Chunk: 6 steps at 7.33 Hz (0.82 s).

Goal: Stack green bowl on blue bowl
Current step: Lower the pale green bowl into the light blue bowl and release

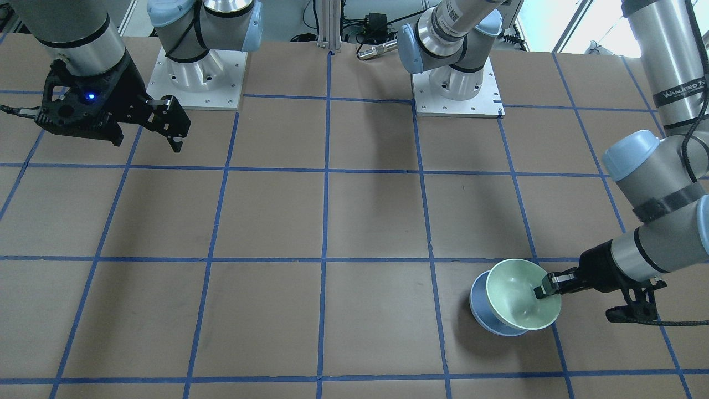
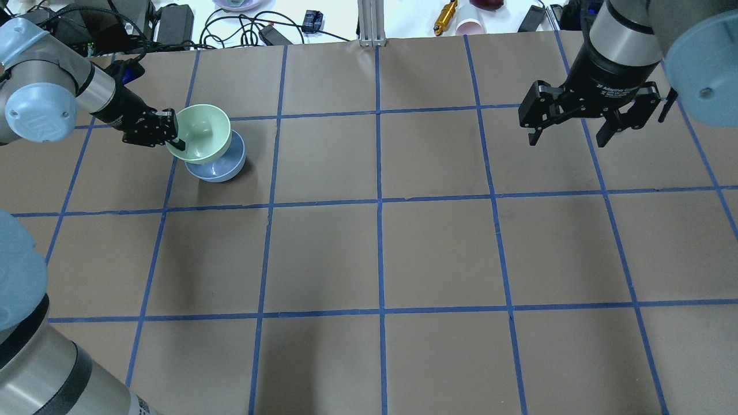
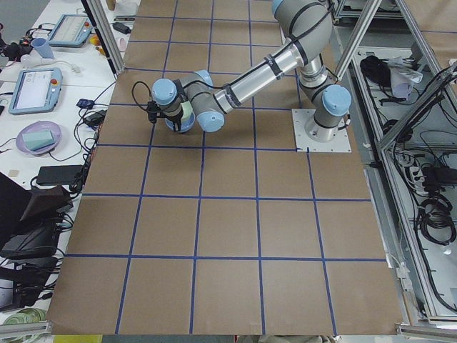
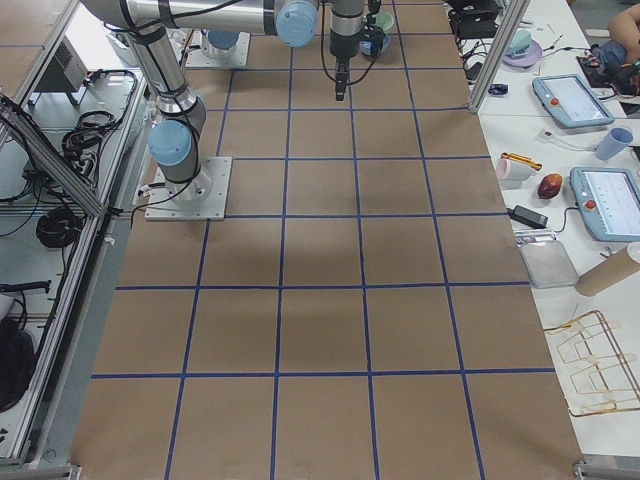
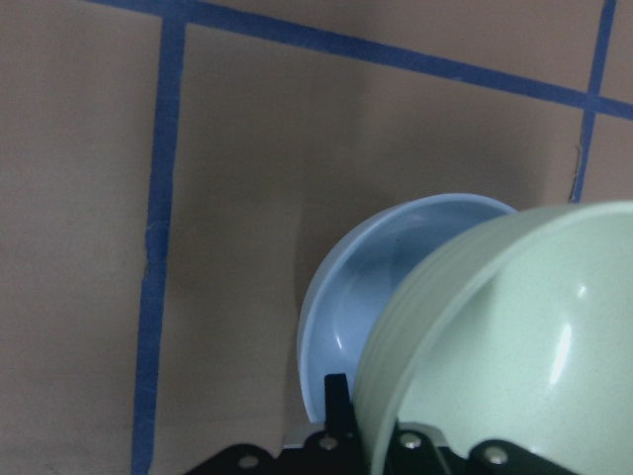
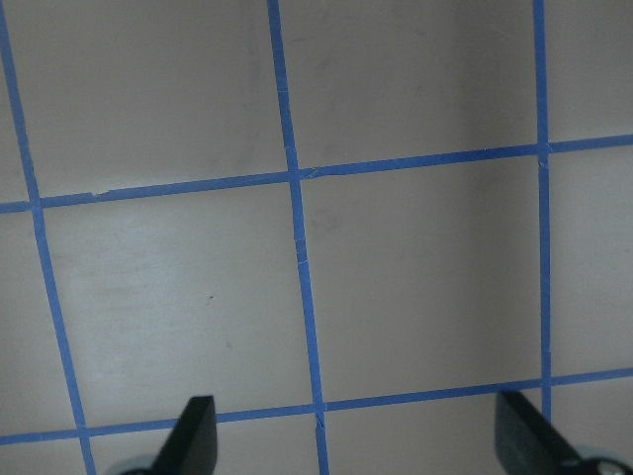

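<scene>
My left gripper (image 1: 545, 291) (image 2: 174, 138) is shut on the rim of the pale green bowl (image 1: 520, 293) (image 2: 199, 132) and holds it tilted just above the light blue bowl (image 1: 487, 316) (image 2: 219, 167), which sits on the brown table. In the left wrist view the green bowl (image 5: 514, 346) overlaps the blue bowl (image 5: 396, 287) from the right, and one finger is inside the green rim. My right gripper (image 1: 171, 124) (image 2: 571, 124) is open and empty, hanging above the table far from both bowls.
The table (image 2: 380, 253) is brown with a blue tape grid. The arm bases (image 1: 196, 77) (image 1: 457, 88) stand at the robot's edge. Cables, a cup and small items (image 2: 461, 17) lie beyond the far edge.
</scene>
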Each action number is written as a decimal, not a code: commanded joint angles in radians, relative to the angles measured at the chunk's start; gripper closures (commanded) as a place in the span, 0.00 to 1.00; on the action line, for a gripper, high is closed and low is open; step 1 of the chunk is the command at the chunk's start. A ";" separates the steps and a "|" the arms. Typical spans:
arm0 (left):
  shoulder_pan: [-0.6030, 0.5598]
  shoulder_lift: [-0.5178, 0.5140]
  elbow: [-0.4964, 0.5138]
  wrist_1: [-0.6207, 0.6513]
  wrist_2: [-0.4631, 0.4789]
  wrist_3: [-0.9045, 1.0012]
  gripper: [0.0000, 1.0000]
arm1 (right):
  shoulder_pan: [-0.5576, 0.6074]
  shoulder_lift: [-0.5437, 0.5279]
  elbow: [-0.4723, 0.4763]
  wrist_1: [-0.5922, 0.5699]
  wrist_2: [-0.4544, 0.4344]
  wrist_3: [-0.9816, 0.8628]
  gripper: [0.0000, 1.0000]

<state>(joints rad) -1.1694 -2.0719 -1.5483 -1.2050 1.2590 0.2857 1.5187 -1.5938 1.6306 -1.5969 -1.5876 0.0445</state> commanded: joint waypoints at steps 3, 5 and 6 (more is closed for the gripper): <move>-0.006 -0.019 -0.004 0.031 0.000 -0.014 0.64 | 0.000 0.000 0.000 0.000 0.001 0.000 0.00; -0.006 -0.017 -0.021 0.031 0.002 -0.022 0.00 | 0.000 0.000 0.000 0.000 0.000 0.000 0.00; -0.006 0.001 -0.018 0.030 0.008 -0.020 0.00 | 0.000 0.000 0.000 0.000 0.000 0.000 0.00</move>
<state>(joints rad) -1.1750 -2.0854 -1.5649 -1.1742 1.2618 0.2659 1.5186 -1.5938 1.6306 -1.5969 -1.5875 0.0445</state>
